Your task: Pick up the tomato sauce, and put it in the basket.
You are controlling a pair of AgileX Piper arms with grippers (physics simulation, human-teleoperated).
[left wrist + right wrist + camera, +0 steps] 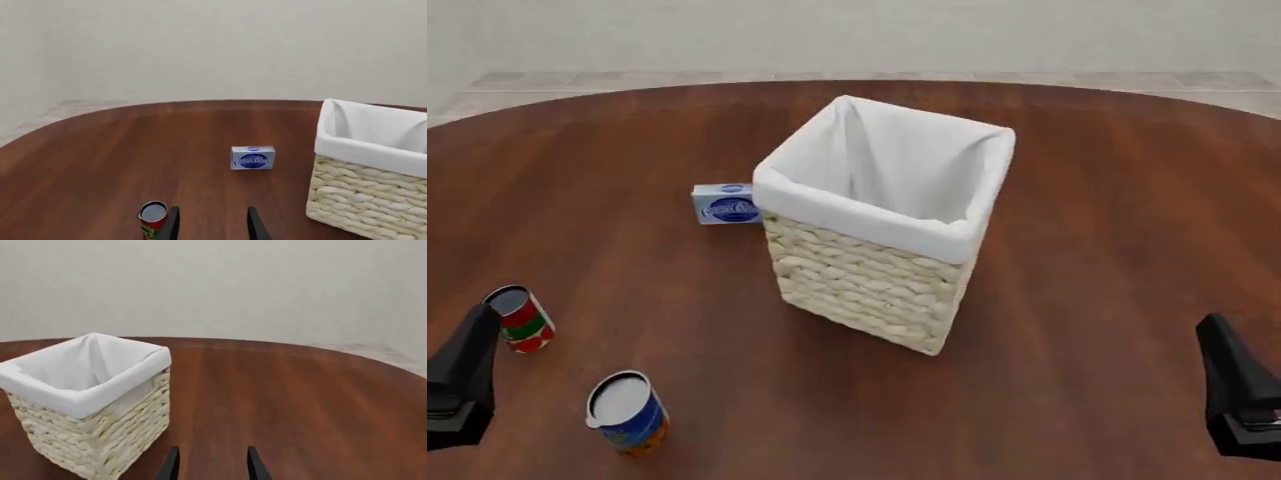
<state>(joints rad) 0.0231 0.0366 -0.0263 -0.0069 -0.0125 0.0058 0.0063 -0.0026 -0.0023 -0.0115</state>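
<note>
The tomato sauce (521,318), a small can with a red, green and white label and a grey top, stands upright on the table at the near left. In the left wrist view the tomato sauce (153,218) sits just beside one finger of my left gripper (212,226), which is open and holds nothing. In the front view my left gripper (465,375) is right next to the can. The basket (881,235), cream wicker with white lining, stands mid-table and also shows as the basket (370,175) and the basket (90,405). My right gripper (210,466) is open and empty; in the front view my right gripper (1234,385) is at the near right.
A larger blue-and-orange can (627,412) stands near the front edge, close to the tomato sauce. A small blue-and-white box (726,204) lies beside the basket's left side, seen too as the box (253,157). The table (1121,250) is round dark wood.
</note>
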